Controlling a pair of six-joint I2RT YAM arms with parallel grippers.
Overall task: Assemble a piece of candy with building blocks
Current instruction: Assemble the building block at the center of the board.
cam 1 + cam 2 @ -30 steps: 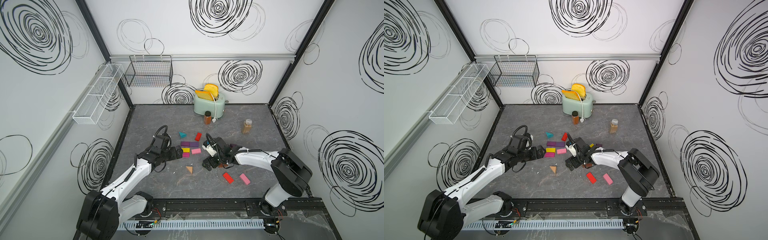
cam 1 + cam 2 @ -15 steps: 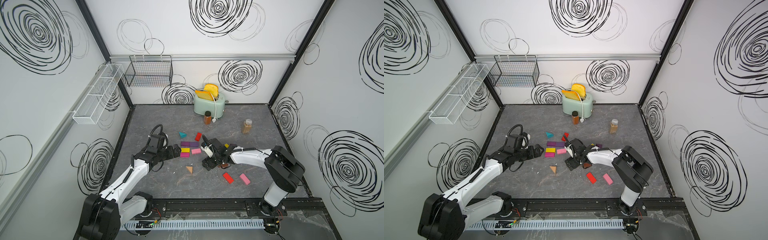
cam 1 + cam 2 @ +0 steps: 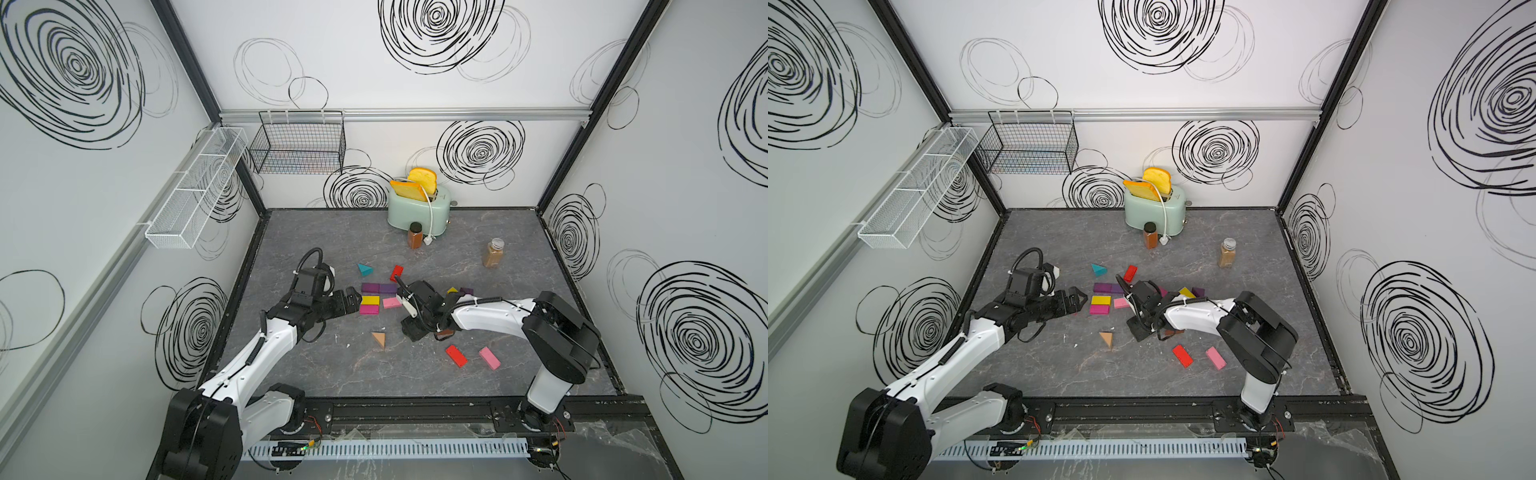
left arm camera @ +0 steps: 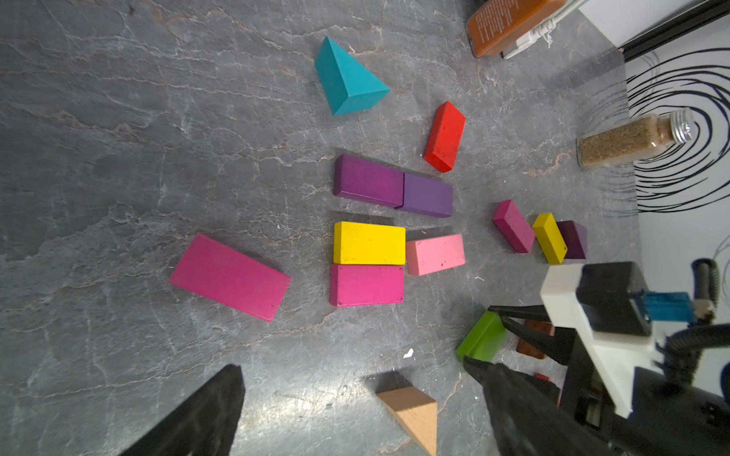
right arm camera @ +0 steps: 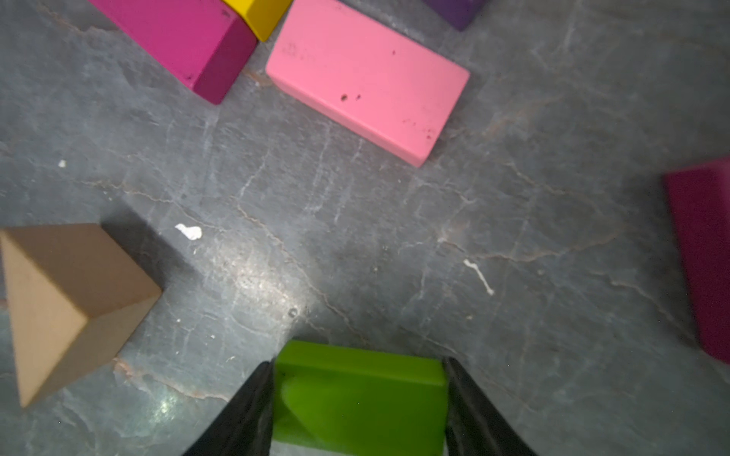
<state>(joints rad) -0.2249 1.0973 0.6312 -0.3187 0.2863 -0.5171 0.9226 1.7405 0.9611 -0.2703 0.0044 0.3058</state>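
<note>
While your right arm is hanging low over the middle of the grey marbled desk (image 3: 332,374), the right gripper (image 5: 357,361) is clamping a flat lime-green painted block (image 5: 355,406) there between half-parted jaws. Your left arm is angling down, its left gripper (image 4: 351,363) gaping wide, empty, facing a flat magenta brick (image 4: 229,276).

- Both top views: high over the table's (image 3: 332,374) front edge, facing down and back.
- 2 wrist views: close above it, sharing the green block (image 5: 355,398).

blocks (image 3: 379,288) scattered | yellow brick (image 4: 369,243) touching magenta brick (image 4: 367,285), pink brick (image 4: 434,254) | green brick (image 5: 359,395) clamped in right tool (image 5: 357,361)
</note>
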